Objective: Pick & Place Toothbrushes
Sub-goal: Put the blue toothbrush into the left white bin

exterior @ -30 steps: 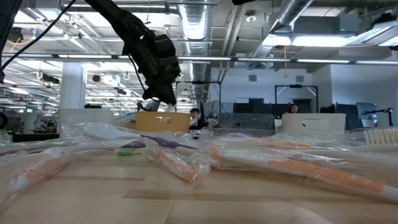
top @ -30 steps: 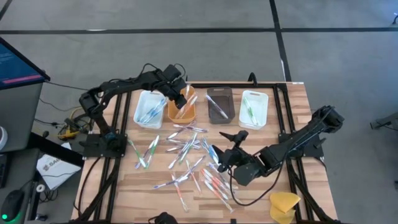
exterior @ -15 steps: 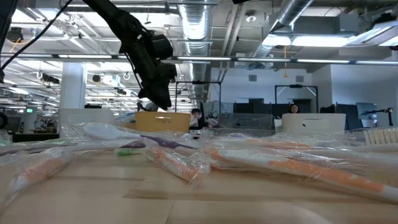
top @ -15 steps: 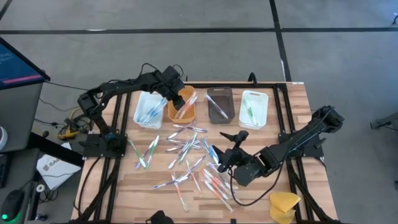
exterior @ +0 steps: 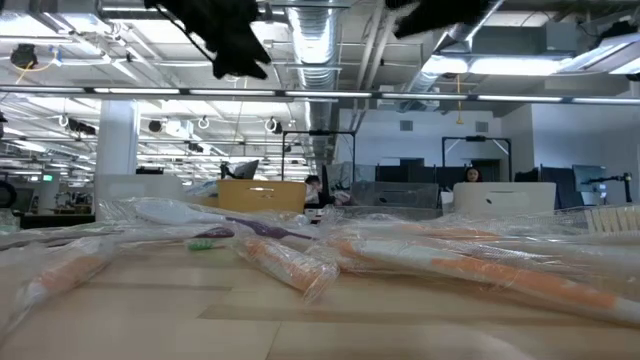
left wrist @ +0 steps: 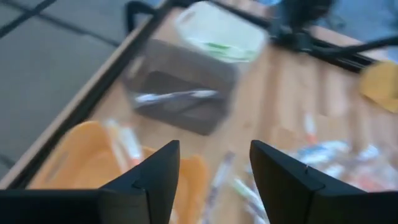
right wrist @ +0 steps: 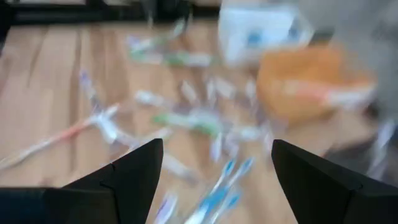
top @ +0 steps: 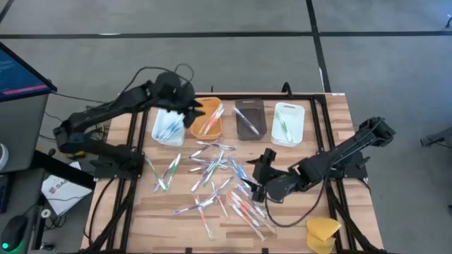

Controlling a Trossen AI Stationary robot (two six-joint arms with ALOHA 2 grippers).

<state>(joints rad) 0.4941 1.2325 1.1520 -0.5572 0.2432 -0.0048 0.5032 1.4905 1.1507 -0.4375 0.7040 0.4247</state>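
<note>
**Both grippers open and empty above the table**

The left gripper (top: 192, 107) sits between the white tray (top: 169, 125) and the orange tray (top: 207, 120). In its wrist view its fingers (left wrist: 152, 180) stand apart with nothing between them.

The right gripper (top: 263, 161) hangs over the loose pile of toothbrushes (top: 219, 176) at mid-table. Its fingers (right wrist: 130, 171) are spread wide and grip nothing.

Other toothbrushes lie in the orange tray, the white tray, the brown tray (top: 248, 118) and the far white tray (top: 287, 123). A yellow sponge (top: 322, 232) sits at the table's near right corner.
</note>
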